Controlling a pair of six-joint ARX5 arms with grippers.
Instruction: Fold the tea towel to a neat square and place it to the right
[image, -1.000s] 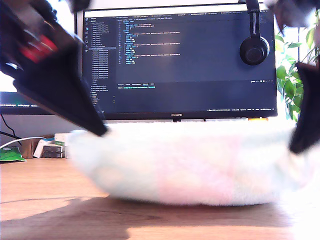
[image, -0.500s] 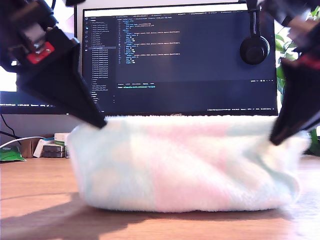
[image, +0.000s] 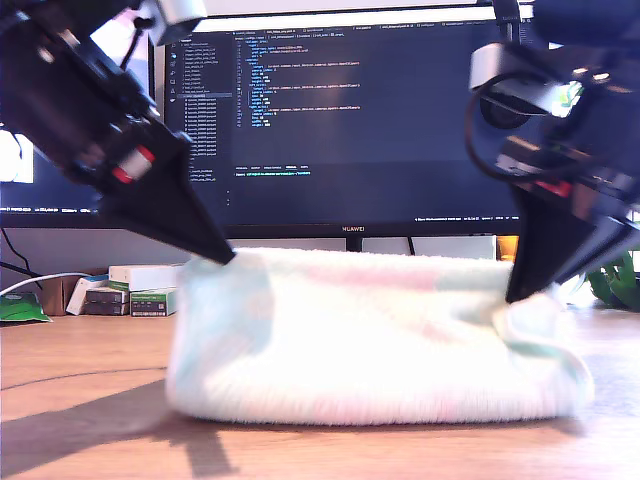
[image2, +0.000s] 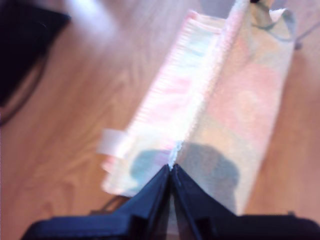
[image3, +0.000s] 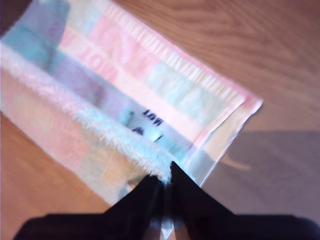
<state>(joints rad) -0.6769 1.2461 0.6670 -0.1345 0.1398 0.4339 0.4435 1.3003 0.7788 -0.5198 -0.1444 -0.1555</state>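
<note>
Terry cloth in white with faint pink and mint-green patches forms the tea towel (image: 370, 340), which lies as a long, thick, doubled roll across the middle of the wooden tabletop (image: 80, 400), in front of a dark monitor (image: 380, 120) showing lines of code. In the exterior view we see two dark arms reaching down to it: one arm (image: 130, 170) meets the towel's upper edge at the end toward the exterior view's left, and another arm (image: 560, 220) meets the bunched end toward the exterior view's right. We cannot tell from the wrist views which of these is which. In the first wrist view, our first gripper (image2: 171, 167) has its black jaws pressed together on the raised fluffy fold line of the towel (image2: 240, 100), which stretches away from it along the wood; a small white label tab (image2: 110, 142) sticks out of the near hem. In the second wrist view, our second gripper (image3: 166, 177) is likewise clenched on the fluffy edge of the towel (image3: 100, 100), whose flat woven side, with pink and green bands and some dark lettering, lies open beneath. Small boxes (image: 140, 290) stand near the tabletop's back edge toward the exterior view's left.
</note>
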